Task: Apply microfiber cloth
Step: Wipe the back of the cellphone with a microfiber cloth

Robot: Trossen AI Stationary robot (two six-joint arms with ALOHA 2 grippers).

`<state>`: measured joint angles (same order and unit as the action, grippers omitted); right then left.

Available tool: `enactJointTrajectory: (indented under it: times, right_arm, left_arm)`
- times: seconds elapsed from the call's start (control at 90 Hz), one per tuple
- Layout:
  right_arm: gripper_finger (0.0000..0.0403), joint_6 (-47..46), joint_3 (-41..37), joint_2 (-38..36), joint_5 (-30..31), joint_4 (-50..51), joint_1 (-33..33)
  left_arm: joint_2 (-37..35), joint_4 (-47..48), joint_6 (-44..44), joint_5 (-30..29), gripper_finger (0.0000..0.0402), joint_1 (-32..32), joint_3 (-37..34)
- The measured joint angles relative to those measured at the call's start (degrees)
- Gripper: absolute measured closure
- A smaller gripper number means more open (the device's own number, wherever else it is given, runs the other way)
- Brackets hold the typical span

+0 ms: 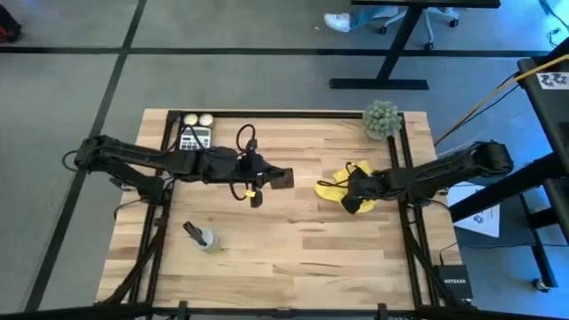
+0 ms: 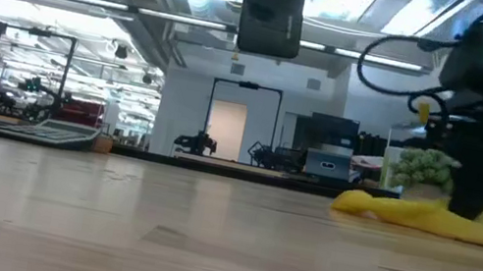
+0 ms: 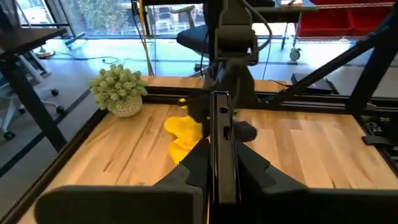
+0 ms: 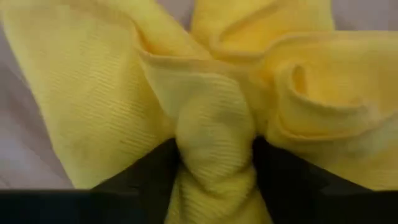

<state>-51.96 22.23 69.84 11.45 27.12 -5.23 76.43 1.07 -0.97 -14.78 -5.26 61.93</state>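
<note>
The bright yellow microfiber cloth (image 1: 342,191) lies crumpled on the right half of the wooden table (image 1: 284,258), also seen in the low view (image 2: 436,218). My right gripper (image 1: 357,190) is down on it and shut on a bunch of it. My left gripper (image 1: 277,178), near the table's middle, is shut on a black smartphone (image 3: 222,143). The smartphone stands on edge and hangs well above the table top (image 2: 274,7). My left gripper pinches the smartphone's two flat faces (image 3: 222,171) between its two fingers, reaching level from the table's left side. The phone is lifted clear of the table, edge-on to the wrist camera. My right gripper pinches a gathered fold of the cloth (image 4: 214,134) between its two fingers (image 4: 283,171), several layers bunched together. It comes slanting down from the table's right side. The remaining cloth spreads out slack on the table.
A small green potted plant (image 1: 382,119) stands at the far right corner. A calculator (image 1: 194,139) and two pale balls (image 1: 197,119) lie at the far left. A small bottle (image 1: 203,237) stands near the left front. Bare wood stretches across the near middle.
</note>
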Motion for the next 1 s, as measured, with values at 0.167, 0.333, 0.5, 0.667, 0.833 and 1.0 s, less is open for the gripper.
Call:
enactJointTrajectory:
  times: [0.167, 0.333, 0.5, 0.667, 0.833, 1.0]
  right_arm:
    - [0.0386, 7.3, 2.0, -1.7, -7.7, -4.7, -0.5]
    - [0.0393, 22.8, 11.7, -4.7, -6.0, -12.2, -6.0]
    - [0.0396, 38.8, 21.0, -3.9, 14.0, -19.8, -13.1]
    - [0.0399, 55.0, 23.9, 0.9, 24.4, -33.7, -15.0]
    - [0.0399, 63.8, 26.4, 8.2, 32.5, -43.1, -12.3]
    - [0.0399, 65.7, 29.9, 14.2, 32.4, -47.8, -9.8]
  left_arm:
    - [1.9, -0.9, -1.9, 1.7, 0.0383, 0.3, 0.0]
    - [2.2, -0.8, -4.6, 1.0, 0.0383, 1.9, 0.0]
    - [2.3, -2.8, -7.6, -1.0, 0.0383, 3.1, -1.5]
    - [2.3, -8.1, -9.5, -1.0, 0.0383, 3.5, -3.1]
    - [2.3, -8.9, -10.6, -0.8, 0.0383, 2.8, -3.2]
    - [2.6, -10.5, -10.6, -1.1, 0.0383, 2.6, -3.2]
